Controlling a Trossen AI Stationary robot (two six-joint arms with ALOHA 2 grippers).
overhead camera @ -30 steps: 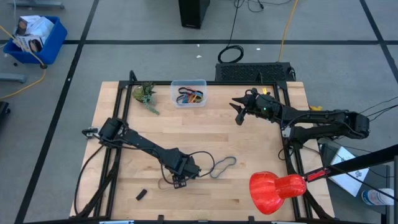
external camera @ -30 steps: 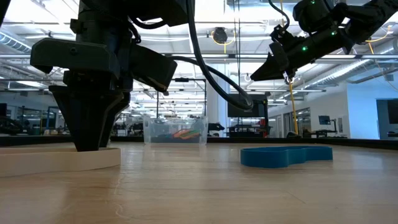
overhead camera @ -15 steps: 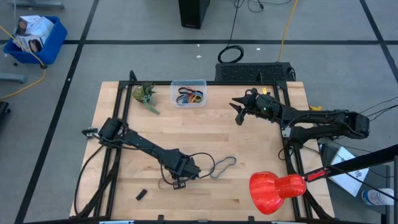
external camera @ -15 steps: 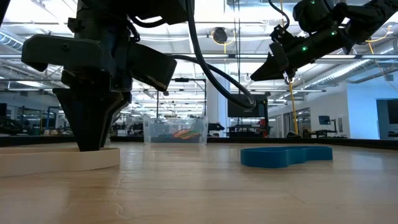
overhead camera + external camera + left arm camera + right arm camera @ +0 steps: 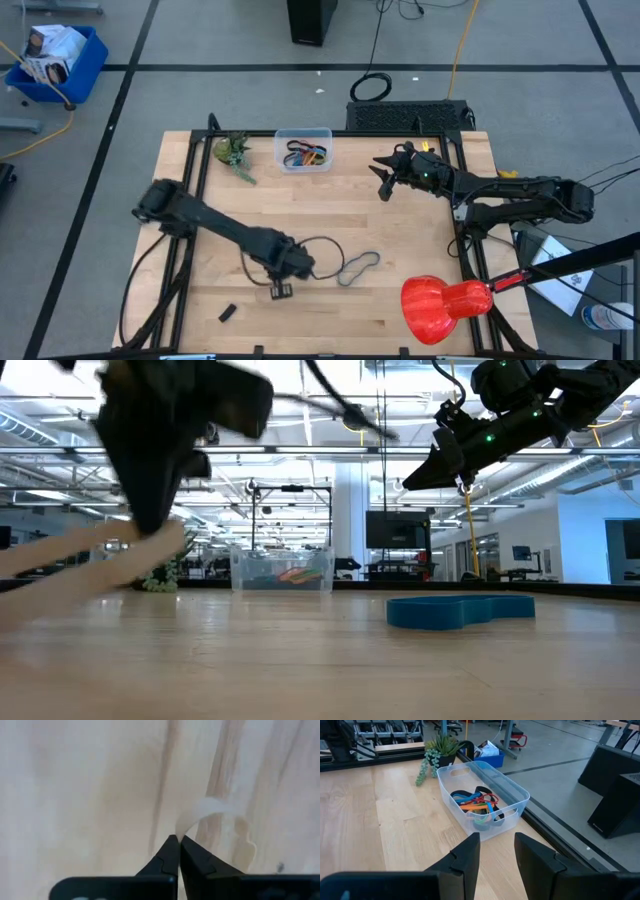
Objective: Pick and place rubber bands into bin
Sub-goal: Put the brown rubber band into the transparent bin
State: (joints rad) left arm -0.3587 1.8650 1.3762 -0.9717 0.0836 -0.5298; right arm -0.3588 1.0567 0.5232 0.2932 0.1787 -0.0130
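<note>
My left gripper hangs near the table's front middle, shut on a pale tan rubber band that streaks blurred below it in the low view. A grey-blue rubber band lies flat on the wood to its right. The clear bin stands at the far edge, holding several coloured rubber bands. My right gripper hovers open above the table, right of the bin, with nothing between its fingers. My left gripper pinches a short stretch of the tan band between its two fingertips, which point down from above. From the pinch the band arcs away below the fingers, slack. In the low view it slants off above the table top; where its far end lies cannot be told.
A small black block lies near the front left. A green plant stands left of the bin. A red bulbous object sits at the front right. A black cable loop trails beside my left gripper. Bare wood lies between both arms.
My left gripper has shut on the tan band and risen from the table. The band, flat on the wood a second ago, is now drawn up with it. My right arm has kept still.
</note>
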